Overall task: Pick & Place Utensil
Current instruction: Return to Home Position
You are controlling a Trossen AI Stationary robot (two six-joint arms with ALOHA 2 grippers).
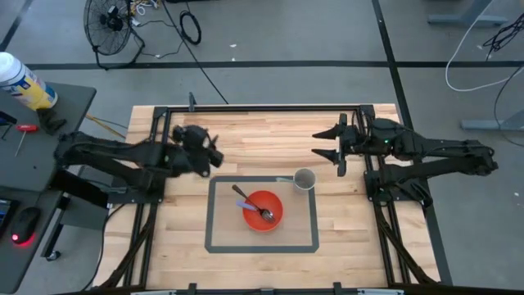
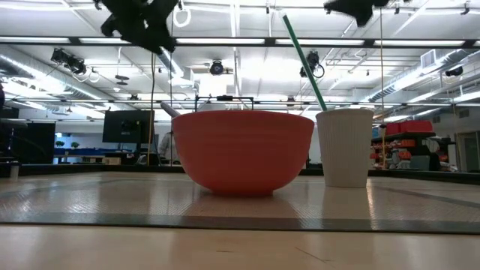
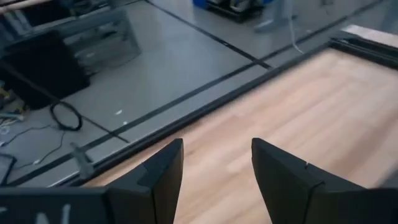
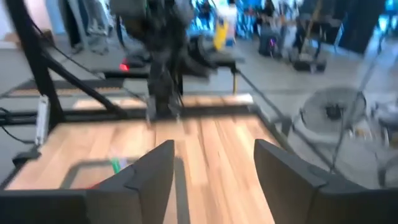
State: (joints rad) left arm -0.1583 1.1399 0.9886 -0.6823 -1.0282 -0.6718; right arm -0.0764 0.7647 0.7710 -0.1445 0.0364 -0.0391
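Note:
An orange bowl stands on its base inside a grey-outlined rectangle. A spoon lies in it, head down in the bowl, and its handle leans on the rim toward the far left. A white cup with a green straw stands just right of the bowl. My left gripper hangs open above the table, far-left of the bowl. My right gripper hangs open beyond the cup.
Black frame rails run along the table's far edge and sides. Bare wood lies between the two grippers and near the rectangle's front. A fan and cables lie on the floor beyond the table.

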